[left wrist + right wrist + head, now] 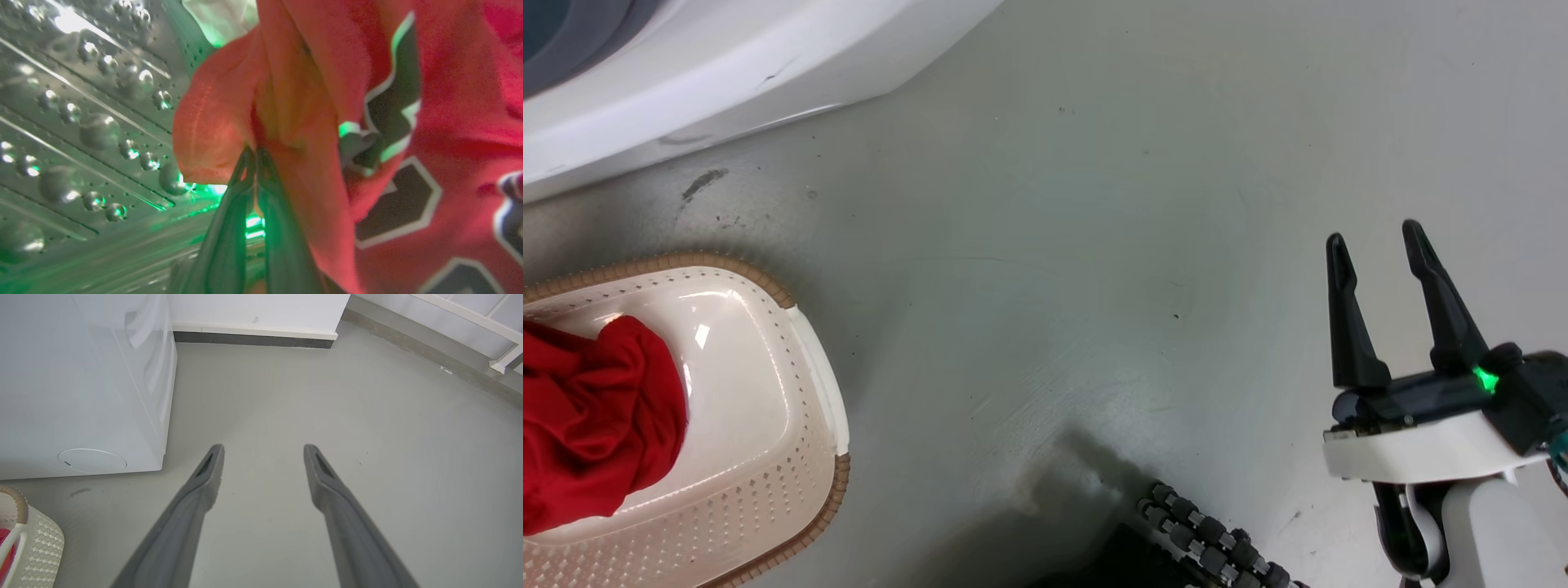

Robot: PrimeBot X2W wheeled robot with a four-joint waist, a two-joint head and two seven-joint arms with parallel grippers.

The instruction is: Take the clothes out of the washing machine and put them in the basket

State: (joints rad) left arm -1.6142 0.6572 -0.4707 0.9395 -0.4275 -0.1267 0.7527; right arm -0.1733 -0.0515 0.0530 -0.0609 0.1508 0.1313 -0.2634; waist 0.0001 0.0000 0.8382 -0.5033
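Inside the washing machine's steel drum [90,122], my left gripper [254,155] is shut on a fold of a red garment [449,122] with dark-and-white lettering. The washing machine [686,73] fills the head view's top left and stands at the left in the right wrist view [81,388]. The cream basket [768,408] sits on the floor at the lower left, with another red garment [596,416] lying in it; its corner also appears in the right wrist view [36,547]. My right gripper [1376,245] hangs open over bare floor at the right, its own view [263,451] showing nothing between the fingers.
Grey floor [1094,245] spreads between the basket and my right arm. Part of my wheeled base [1209,539] shows at the bottom. A wall with a dark skirting [253,339] runs behind the machine, and a white frame [502,363] stands at the far right.
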